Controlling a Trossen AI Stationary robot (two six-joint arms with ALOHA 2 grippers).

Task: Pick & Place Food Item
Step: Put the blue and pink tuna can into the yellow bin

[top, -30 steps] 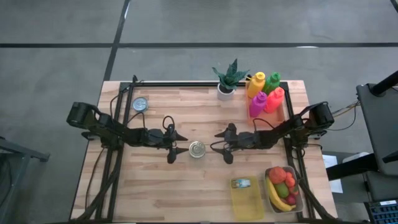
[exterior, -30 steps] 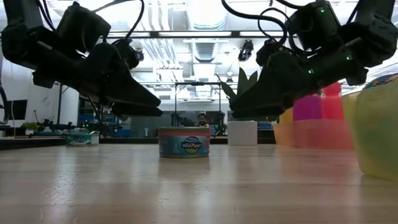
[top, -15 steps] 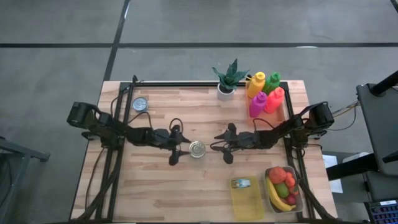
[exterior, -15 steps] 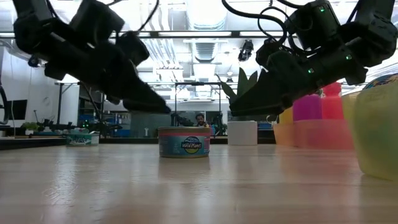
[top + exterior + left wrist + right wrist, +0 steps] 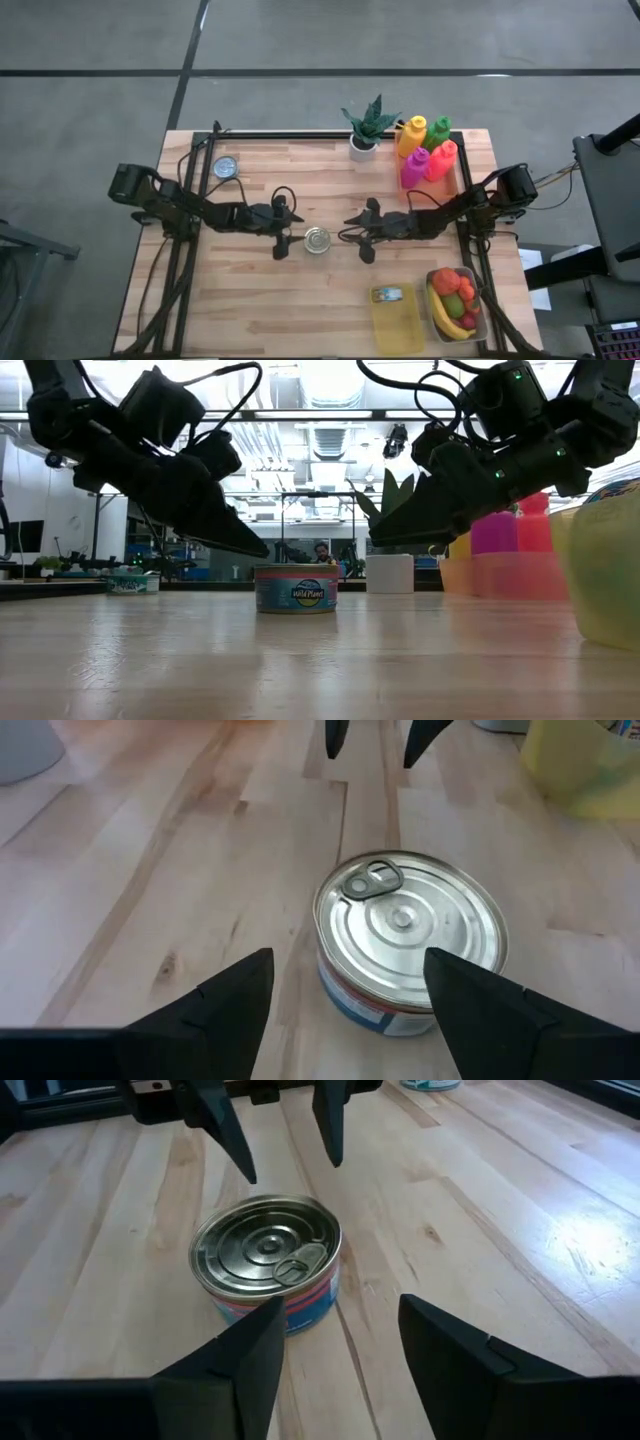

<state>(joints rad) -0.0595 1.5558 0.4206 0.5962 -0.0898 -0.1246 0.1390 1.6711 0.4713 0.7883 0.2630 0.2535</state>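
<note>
A round tin can (image 5: 317, 240) with a pull-tab lid and a blue label (image 5: 296, 594) stands upright on its base in the middle of the wooden table. My left gripper (image 5: 290, 229) hovers just left of it, open and slanting down, and the can (image 5: 410, 940) lies just beyond its fingertips. My right gripper (image 5: 347, 236) hovers just right of the can (image 5: 268, 1260), also open and slanting down. In the low view both grippers, the left (image 5: 262, 548) and the right (image 5: 375, 542), hang above the table, clear of the can.
A potted plant (image 5: 364, 128) and several coloured bottles (image 5: 426, 150) stand at the far right. A yellow container (image 5: 397, 318) with a can in it and a tray of fruit (image 5: 455, 304) sit at the near right. A small round tin (image 5: 226, 167) lies far left.
My left gripper has tipped its fingers more steeply down and edged toward the can. The can has stayed in place.
</note>
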